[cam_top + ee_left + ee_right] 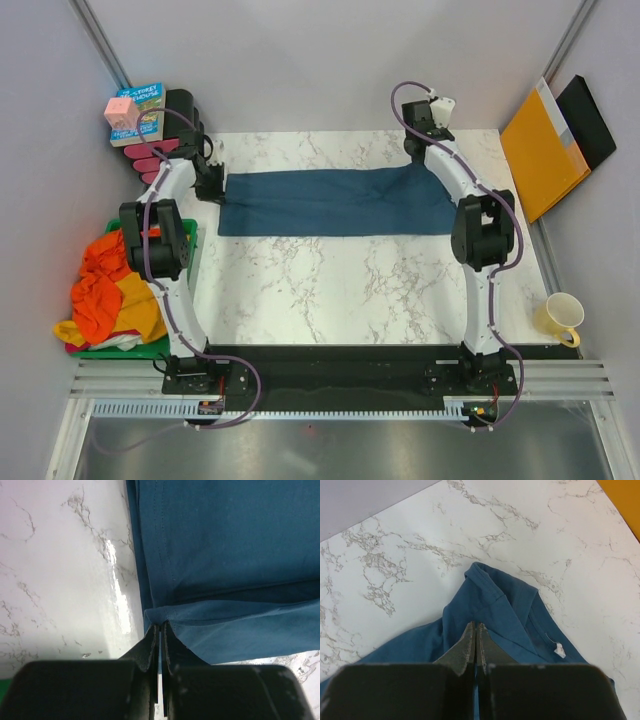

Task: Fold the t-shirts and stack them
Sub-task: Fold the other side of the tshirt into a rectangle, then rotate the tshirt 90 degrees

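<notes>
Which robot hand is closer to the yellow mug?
Right. The right hand pinches the right end of the blue t-shirt, on the same side of the table as the mug. The left hand pinches its left end, on the opposite side.

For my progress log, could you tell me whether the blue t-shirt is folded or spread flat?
Folded: the blue t-shirt lies as a long strip, one layer overlapping another.

The dark teal-blue cloth t-shirt point(335, 202) lies as a long flat band; the bright orange shirt point(98, 288) and mustard-yellow shirt point(142, 303) sit crumpled together, far left.
</notes>
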Tool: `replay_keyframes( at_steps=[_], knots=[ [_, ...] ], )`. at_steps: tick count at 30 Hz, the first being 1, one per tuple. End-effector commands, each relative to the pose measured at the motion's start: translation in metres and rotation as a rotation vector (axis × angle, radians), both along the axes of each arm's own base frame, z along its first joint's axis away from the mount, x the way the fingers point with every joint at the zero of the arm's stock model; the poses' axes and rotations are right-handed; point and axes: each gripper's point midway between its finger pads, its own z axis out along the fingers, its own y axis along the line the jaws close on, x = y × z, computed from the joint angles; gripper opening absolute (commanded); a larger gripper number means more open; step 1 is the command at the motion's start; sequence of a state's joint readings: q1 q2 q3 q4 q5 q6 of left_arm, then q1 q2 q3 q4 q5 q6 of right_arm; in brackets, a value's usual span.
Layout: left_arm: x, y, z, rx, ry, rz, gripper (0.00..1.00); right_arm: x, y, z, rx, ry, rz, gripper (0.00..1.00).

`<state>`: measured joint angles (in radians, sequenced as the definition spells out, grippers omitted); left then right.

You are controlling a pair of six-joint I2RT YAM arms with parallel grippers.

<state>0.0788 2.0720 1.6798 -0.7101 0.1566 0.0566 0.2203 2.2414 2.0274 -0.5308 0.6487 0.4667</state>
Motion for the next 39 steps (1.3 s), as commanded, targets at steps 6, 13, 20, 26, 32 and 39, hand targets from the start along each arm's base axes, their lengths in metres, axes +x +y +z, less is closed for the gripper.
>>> replay_keyframes(
  at_steps=[6,13,20,26,32,39],
  knots=[
    [0.030,0.009,0.000,0.035,-0.046,0.043,0.15,0.037,0.015,0.001,0.046,-0.072,0.049,0.15],
    [0.033,0.007,0.064,0.023,-0.186,0.059,0.59,0.017,0.030,0.067,0.026,-0.204,0.087,0.86],
    [0.014,-0.025,0.080,-0.081,-0.197,-0.027,0.51,-0.040,0.061,0.054,0.136,-0.160,0.203,0.58],
    [-0.002,-0.067,0.020,-0.093,-0.041,-0.119,0.33,-0.066,0.079,-0.037,0.194,0.019,0.217,0.03],
    [-0.007,-0.074,-0.021,-0.065,0.065,-0.122,0.30,-0.063,0.085,-0.076,0.222,0.099,0.193,0.00],
    [-0.020,-0.064,-0.046,-0.017,0.172,-0.115,0.30,-0.079,0.078,-0.105,0.225,0.196,0.131,0.00]
  ],
)
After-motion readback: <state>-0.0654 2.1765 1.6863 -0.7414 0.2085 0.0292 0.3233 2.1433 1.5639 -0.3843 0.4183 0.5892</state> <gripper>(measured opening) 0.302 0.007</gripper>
